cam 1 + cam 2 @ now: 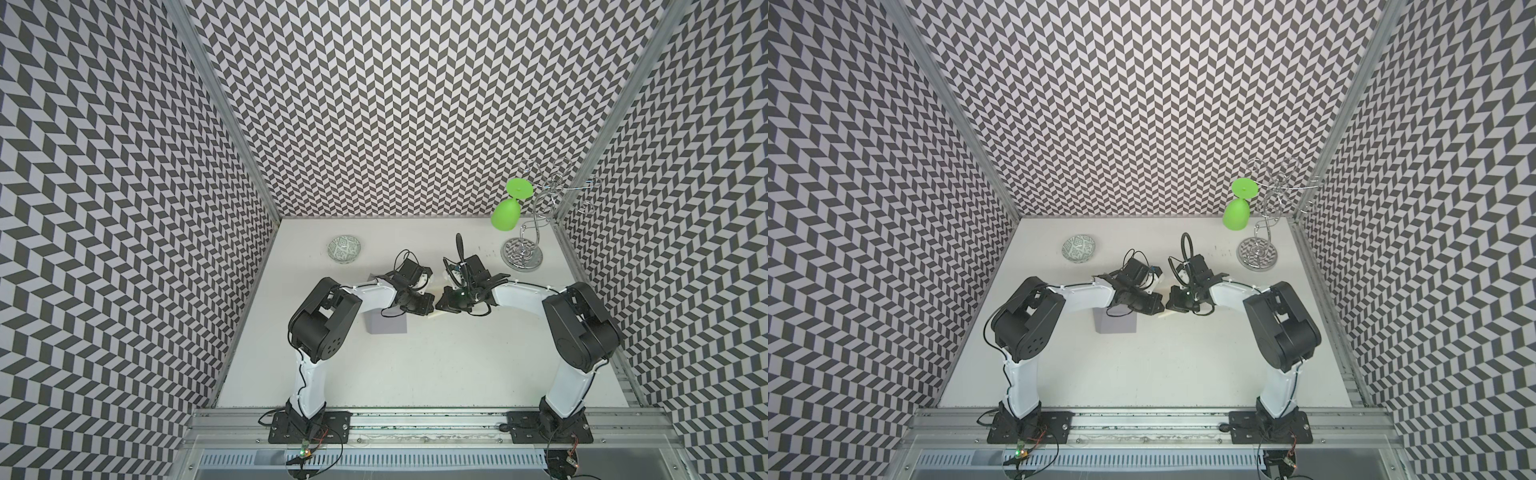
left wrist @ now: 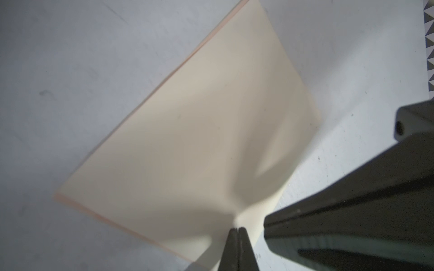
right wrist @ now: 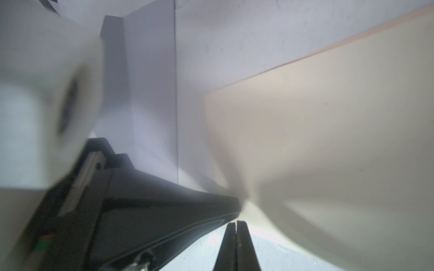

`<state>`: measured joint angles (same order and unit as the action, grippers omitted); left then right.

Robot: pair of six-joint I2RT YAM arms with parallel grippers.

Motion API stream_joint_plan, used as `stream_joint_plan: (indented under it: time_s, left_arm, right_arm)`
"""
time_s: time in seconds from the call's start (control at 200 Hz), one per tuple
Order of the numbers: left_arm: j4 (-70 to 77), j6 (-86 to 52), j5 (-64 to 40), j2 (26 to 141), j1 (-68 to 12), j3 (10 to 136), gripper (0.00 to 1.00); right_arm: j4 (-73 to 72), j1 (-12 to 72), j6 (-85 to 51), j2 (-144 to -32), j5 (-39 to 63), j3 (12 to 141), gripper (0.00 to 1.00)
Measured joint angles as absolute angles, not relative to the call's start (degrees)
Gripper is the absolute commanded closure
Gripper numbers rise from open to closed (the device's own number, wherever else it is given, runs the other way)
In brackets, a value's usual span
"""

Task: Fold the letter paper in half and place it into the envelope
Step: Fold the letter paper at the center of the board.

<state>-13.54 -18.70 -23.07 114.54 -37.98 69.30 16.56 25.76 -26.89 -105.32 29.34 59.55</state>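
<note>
The letter paper (image 2: 199,131) lies on the table, cream side up, with a thin peach layer showing under two edges. Both top views show only slivers of the letter paper (image 1: 441,316) between the two wrists. My left gripper (image 2: 237,228) is shut, its tips down on the sheet near one edge, nothing seen between the jaws. My right gripper (image 3: 235,223) is shut too, tips at the paper's (image 3: 328,140) rim, right beside the left gripper (image 3: 236,205). The sheet bulges up a little around the tips. The grey-lavender envelope (image 1: 386,328) lies flat, partly under the left arm.
A patterned bowl (image 1: 344,249) sits at the back left. At the back right a chrome rack (image 1: 522,253) holds a green glass (image 1: 508,212) upside down. Chevron-patterned walls close in three sides of the table (image 1: 415,365).
</note>
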Motion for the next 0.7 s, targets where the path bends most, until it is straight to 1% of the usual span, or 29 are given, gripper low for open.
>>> stream_joint_plan:
  time_s: [0.366, 0.696]
  left_arm:
    - [-13.6, -18.6, -22.8, 114.5, -38.0, 69.3, 1.0]
    - [-13.5, -17.9, -22.6, 114.5, -38.2, 69.3, 1.0]
  right_arm:
    - [18.0, 23.5, -23.2, -107.2, 29.0, 59.5, 1.0]
    - [20.2, 16.1, -19.2, -107.2, 27.4, 60.6, 1.0]
